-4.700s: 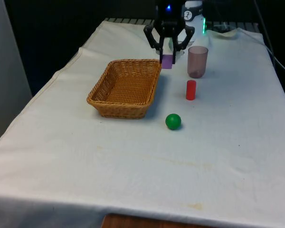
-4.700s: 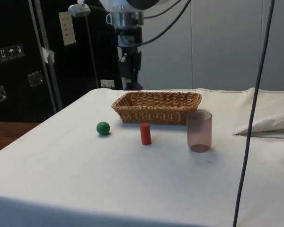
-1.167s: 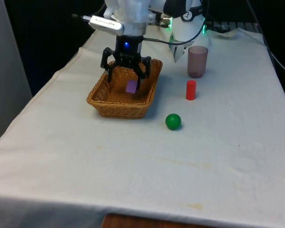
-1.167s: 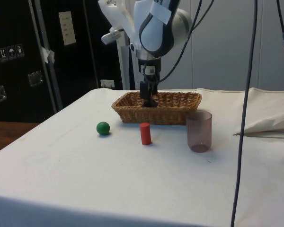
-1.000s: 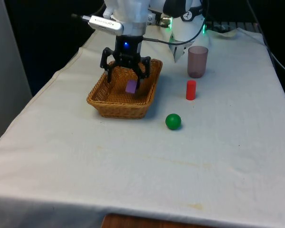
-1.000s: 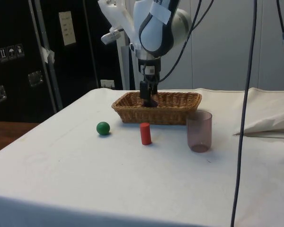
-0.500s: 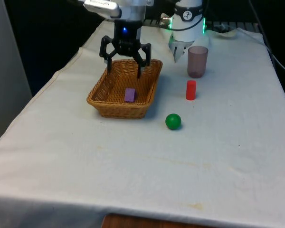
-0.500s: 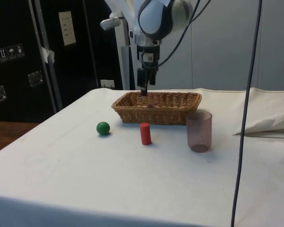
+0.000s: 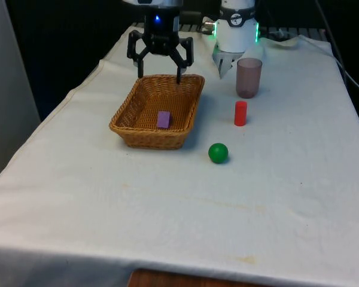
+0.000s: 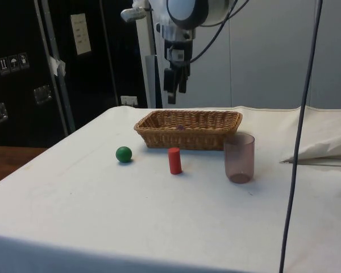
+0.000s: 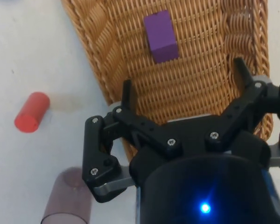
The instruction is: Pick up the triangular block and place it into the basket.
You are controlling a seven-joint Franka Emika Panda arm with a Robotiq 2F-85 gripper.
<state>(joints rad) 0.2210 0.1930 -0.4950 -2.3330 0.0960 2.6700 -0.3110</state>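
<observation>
Purple block (image 9: pixel 163 119) lies on the basket (image 9: pixel 127 113) floor, apart from the wicker walls. Looks small, rigid and light; flat faces would suit a grip across opposite sides. Pincer (image 9: pixel 160 64) hangs above the basket's far rim, fingers spread, holding nothing. White cloth over the tabletop (image 9: pixel 167 203), lightly stained near the front edge. Red cylinder (image 9: pixel 240 113), green ball (image 9: pixel 218 152) and tinted cup (image 9: pixel 249 77) stand beside the basket. Dark curtains behind.

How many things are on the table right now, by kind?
Basket: 1
Purple block, lying in the basket: 1
Red cylinder: 1
Green ball: 1
Cup: 1
Total: 5
</observation>
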